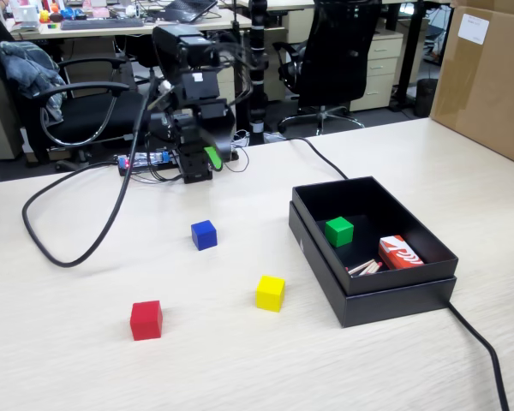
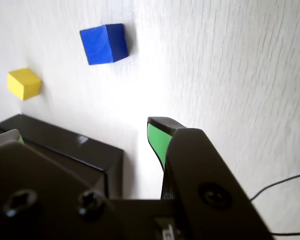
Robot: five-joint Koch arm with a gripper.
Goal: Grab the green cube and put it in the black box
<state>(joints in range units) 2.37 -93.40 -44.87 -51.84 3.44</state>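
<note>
While green cube (image 1: 339, 231) lies inside black box (image 1: 373, 248), gripper (image 1: 207, 160) empty, jaws apart.

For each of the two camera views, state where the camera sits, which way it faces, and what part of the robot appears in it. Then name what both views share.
Fixed view: stands off the table's near side, looking across at the folded arm, gripper, green cube in the black box.
Wrist view: rides on the gripper, looking down at the tabletop; jaws apart, nothing between.
Shared: blue cube, yellow cube, black box.
</note>
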